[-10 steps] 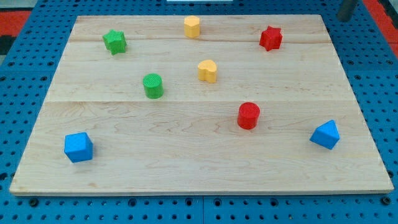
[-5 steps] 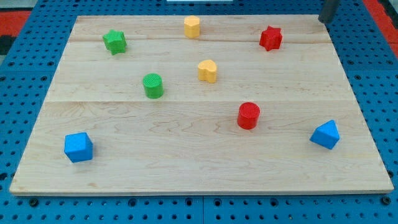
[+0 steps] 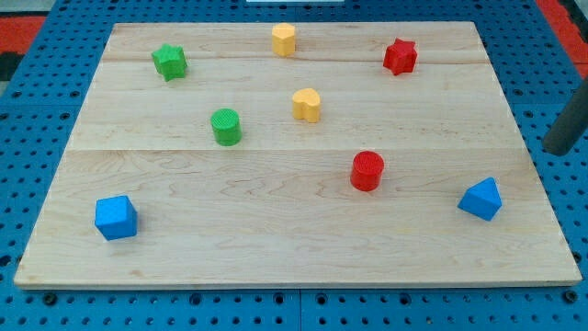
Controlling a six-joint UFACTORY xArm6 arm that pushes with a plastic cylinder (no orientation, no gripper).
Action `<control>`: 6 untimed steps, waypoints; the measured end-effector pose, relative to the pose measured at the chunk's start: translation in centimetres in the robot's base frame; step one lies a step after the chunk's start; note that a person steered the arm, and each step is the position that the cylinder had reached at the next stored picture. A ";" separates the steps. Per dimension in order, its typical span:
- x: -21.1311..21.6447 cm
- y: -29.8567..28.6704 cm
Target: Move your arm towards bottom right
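My tip [image 3: 557, 150] shows at the view's right edge, just off the right side of the wooden board [image 3: 294, 248]. It stands above and to the right of the blue wedge-like block [image 3: 481, 199], apart from it. Further left lie a red cylinder [image 3: 367, 171], a yellow heart-like block [image 3: 307, 104], a green cylinder [image 3: 226, 126] and a blue cube [image 3: 116, 218]. Near the view's top are a red star [image 3: 400, 56], a yellow hexagonal block [image 3: 283, 39] and a green star [image 3: 169, 61].
The board rests on a blue pegboard [image 3: 551, 83] with rows of holes. A red area shows at the view's top left corner [image 3: 23, 28].
The rod has moved from the view's top right corner down along the right edge to a spot beside the board's right side. No block has moved.
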State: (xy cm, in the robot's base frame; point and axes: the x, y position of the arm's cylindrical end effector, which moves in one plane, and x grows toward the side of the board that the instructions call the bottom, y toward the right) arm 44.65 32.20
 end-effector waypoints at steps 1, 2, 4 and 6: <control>0.1 0.0; 0.1 0.2; 0.1 0.8; 6.5 1.2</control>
